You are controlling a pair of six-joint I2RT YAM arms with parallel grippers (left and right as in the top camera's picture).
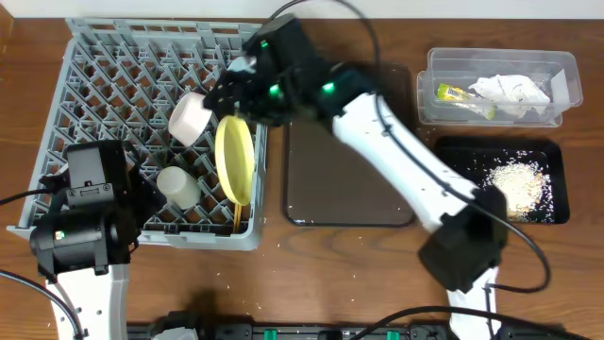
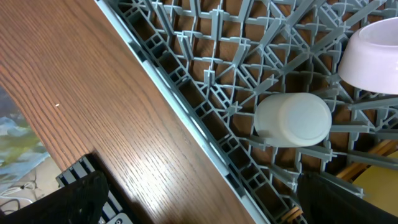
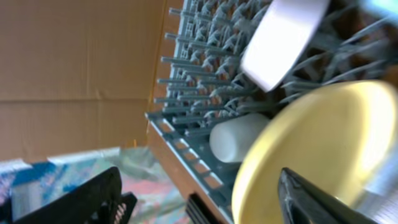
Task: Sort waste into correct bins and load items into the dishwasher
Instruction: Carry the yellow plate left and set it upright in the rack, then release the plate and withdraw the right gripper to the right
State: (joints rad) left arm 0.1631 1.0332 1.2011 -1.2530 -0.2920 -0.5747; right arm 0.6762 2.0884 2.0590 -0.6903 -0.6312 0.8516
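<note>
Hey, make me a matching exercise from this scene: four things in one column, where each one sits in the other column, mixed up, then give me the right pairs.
Things
1. crumpled napkin
2. crumbs
3. yellow plate
4. brown serving tray

Places
A. standing on edge in the grey rack
B. in the black tray
C. flat on the table, right of the rack
D. in the clear tub

Pairs: 1-D, 2-B, 3-A, 4-C
</note>
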